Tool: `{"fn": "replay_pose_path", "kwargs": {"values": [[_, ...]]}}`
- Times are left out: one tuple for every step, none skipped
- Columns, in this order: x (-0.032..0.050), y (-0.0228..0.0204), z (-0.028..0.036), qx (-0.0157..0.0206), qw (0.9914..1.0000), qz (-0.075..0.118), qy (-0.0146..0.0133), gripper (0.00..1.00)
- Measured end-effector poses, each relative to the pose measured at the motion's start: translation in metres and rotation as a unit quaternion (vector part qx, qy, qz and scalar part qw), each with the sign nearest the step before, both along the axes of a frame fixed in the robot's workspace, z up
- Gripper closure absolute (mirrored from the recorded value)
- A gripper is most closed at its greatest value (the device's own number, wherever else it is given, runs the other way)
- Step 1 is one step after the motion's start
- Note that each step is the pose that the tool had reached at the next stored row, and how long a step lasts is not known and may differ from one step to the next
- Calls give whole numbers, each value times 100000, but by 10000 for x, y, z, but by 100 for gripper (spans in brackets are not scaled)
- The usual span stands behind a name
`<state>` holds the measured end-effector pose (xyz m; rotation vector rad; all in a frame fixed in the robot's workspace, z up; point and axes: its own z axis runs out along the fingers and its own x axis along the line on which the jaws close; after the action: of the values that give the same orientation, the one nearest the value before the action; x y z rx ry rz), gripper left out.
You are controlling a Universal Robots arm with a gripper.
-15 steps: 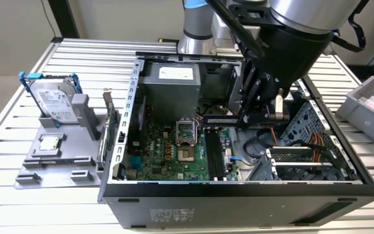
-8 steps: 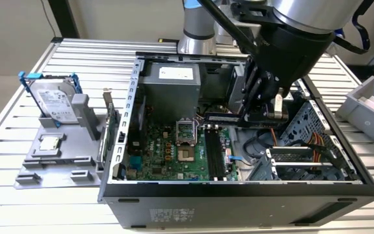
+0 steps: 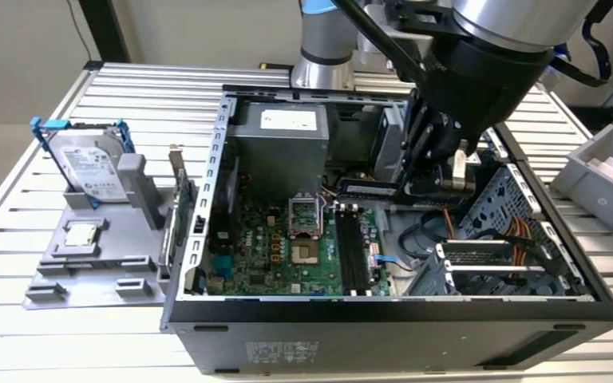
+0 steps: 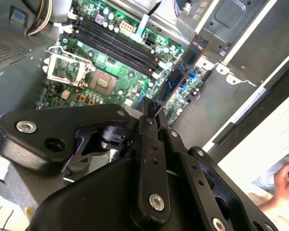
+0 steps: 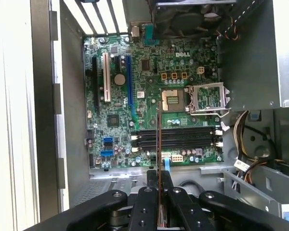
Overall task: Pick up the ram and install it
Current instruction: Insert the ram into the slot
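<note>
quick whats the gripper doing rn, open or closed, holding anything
Gripper: shut on the ram, holding it over the motherboard inside the open computer case.

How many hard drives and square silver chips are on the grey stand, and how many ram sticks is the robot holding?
Hard drive on the grey stand: 1
Square silver chip on the grey stand: 1
Ram stick in the gripper: 1
Total: 3

The pincer [image 4: 150, 109] is black, the ram [image 4: 184, 66] dark blue, the motherboard [image 5: 116, 122] green, the hard drive [image 3: 86, 165] silver, blue-bracketed.
</note>
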<state>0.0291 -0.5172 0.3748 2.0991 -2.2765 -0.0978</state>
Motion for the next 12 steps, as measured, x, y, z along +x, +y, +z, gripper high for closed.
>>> {"fn": "replay_pose_path", "kwargs": {"values": [[7,12,0,1,100000,-2,0,100],[15,26,0,1,100000,-2,1,100],[23,42,0,3,100000,-2,-1,100],[31,58,0,-1,100000,1,0,100],[39,76,0,3,100000,0,0,100],[48,95,0,0,100000,0,1,100],[56,115,1,-12,100000,0,1,100],[63,135,0,5,100000,-2,-1,100],[71,156,-1,6,100000,-2,-1,100],[79,178,0,2,100000,0,1,100],[87,196,0,-6,100000,-1,2,100],[95,213,-1,4,100000,-3,0,100]]}}
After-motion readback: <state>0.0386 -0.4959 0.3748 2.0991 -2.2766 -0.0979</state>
